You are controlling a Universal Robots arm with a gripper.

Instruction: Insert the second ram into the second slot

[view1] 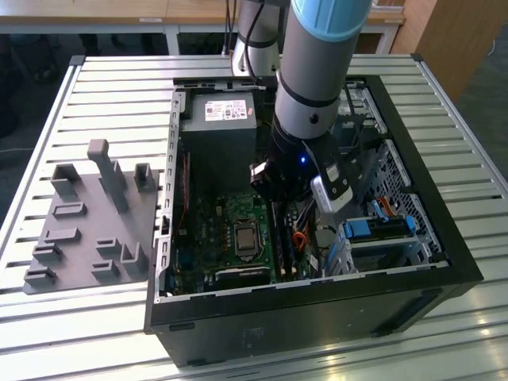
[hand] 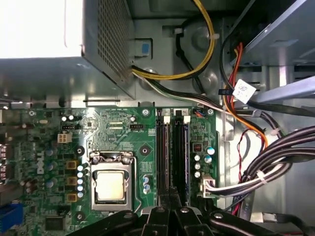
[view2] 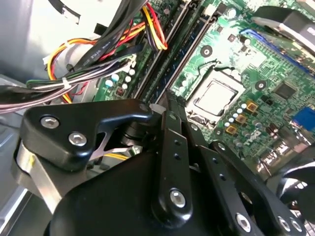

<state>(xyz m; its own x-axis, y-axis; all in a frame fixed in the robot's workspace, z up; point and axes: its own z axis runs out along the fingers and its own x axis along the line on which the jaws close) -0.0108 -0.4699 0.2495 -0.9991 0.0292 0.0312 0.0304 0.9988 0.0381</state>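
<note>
- Progress: you're late in the task, by my read. A thin blue stick, which I take as the second ram [hand: 185,147], stands on edge in a memory slot [hand: 164,147]'s neighbour on the motherboard [hand: 118,132], not carried in the air.
- Left to do: I can't tell if it is pressed fully home or if the end latches have closed.
- Gripper [hand: 170,194]: your jaws are drawn together, and nothing visible sits between them.
- Ram versus jaws: in the first wrist view the tips sit right at one end of the slot pair, touching or just above the stick's edge; I can't tell which.
- Second wrist view: the gripper [view2: 166,101] points down at the same slots, and the CPU socket [view2: 215,96] is just beside them.
- Exterior view: the gripper [view1: 278,205] is inside the computer case [view1: 317,305], and the slots run from it toward 6 o'clock.
- Power supply [view1: 218,127] is at 11 o'clock of the gripper.
- Grey fixture plate [view1: 87,214] lies outside the case at 9 o'clock, well apart.
</note>
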